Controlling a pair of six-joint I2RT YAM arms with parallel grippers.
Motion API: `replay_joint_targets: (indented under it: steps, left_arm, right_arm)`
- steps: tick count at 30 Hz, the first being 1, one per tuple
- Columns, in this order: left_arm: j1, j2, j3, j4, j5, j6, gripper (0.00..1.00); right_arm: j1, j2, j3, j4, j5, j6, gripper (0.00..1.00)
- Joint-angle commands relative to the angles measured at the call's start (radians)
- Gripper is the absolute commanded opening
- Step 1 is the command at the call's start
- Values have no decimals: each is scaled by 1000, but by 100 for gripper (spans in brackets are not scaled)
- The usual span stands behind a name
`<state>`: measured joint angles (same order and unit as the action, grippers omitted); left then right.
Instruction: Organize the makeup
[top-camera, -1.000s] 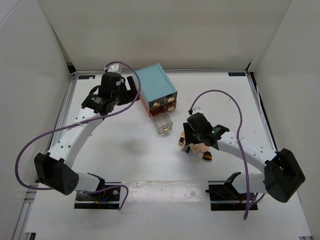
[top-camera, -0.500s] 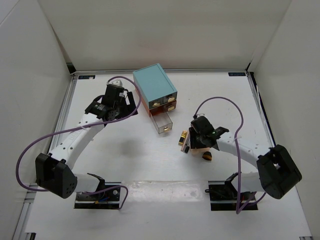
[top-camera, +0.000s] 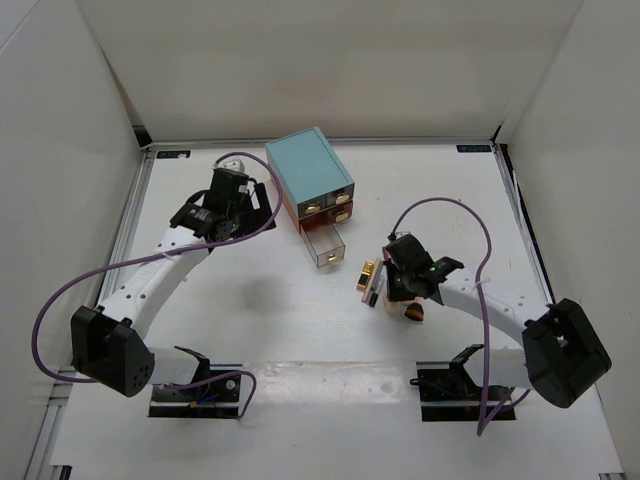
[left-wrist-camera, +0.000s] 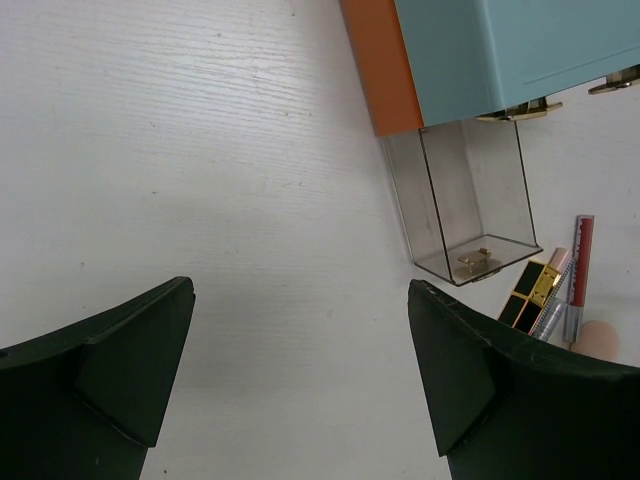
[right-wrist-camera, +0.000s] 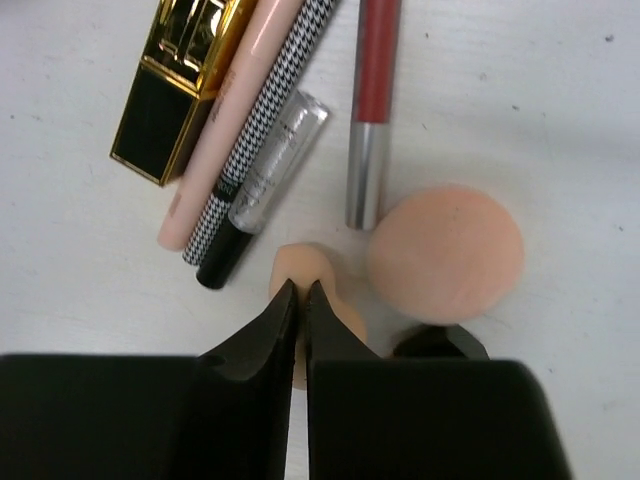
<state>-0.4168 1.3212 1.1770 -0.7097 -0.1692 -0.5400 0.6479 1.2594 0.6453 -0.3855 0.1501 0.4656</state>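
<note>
Table (top-camera: 230, 330): white top; both arms reach out over it from the near edge.
Teal drawer box (top-camera: 308, 170): toward the far middle of the table, orange on its side face.
Clear drawer (left-wrist-camera: 465, 200): pulled out of the box toward the near side, with a gold handle (left-wrist-camera: 475, 260) on its front; nothing shows through its clear walls.
Left gripper (left-wrist-camera: 300, 290): claw spread wide with nothing between the fingers, over bare table just left of the box.
Right gripper (right-wrist-camera: 297, 290): claw pressed together to a hairline gap, tips down on the small peach sponge; whether any of the sponge is pinched cannot be told.
Makeup (top-camera: 372, 280): lies in a tight cluster on the table, near the clear drawer's front on its right and outside it.
Round peach sponge (right-wrist-camera: 445, 255): just right of the claw tips, close to the end of the red-and-silver stick.
Gold lipstick tube (right-wrist-camera: 180, 80): leftmost of the cluster, black panel uppermost.
Red-and-silver stick (right-wrist-camera: 372, 100): silver end toward the round sponge.
Pale pink stick (right-wrist-camera: 225, 130): lies against the gold tube.
Houndstooth stick (right-wrist-camera: 268, 110): alongside the pink stick.
Clear tube with black cap (right-wrist-camera: 268, 165): beside the houndstooth stick.
Small peach sponge (right-wrist-camera: 305, 265): partly hidden under the claw tips.
Dark item (right-wrist-camera: 440, 342): below the round sponge, mostly hidden; kind cannot be told.
</note>
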Motion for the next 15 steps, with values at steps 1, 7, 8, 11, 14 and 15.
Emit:
replay_joint_targets:
  steps: [1, 7, 8, 11, 14, 15]
  left_arm:
    - [-8, -5, 26, 22, -4, -5, 98]
    - [-7, 7, 29, 35, 2, 2, 98]
    - [-10, 16, 29, 35, 2, 5, 98]
    - [-8, 26, 32, 47, 11, 9, 98]
    - [-8, 35, 41, 44, 16, 18, 98]
    - [-8, 38, 47, 35, 7, 20, 98]
  right_arm:
    - [2, -57, 63, -87, 6, -24, 4]
    - [2, -29, 244, -90, -40, -103, 6]
    - [-1, -11, 266, -51, -52, -126, 5]
    - [6, 81, 364, 42, -99, -171, 6]
    - [15, 188, 444, 146, -129, -186, 8]
    - [21, 213, 465, 170, -165, -189, 8]
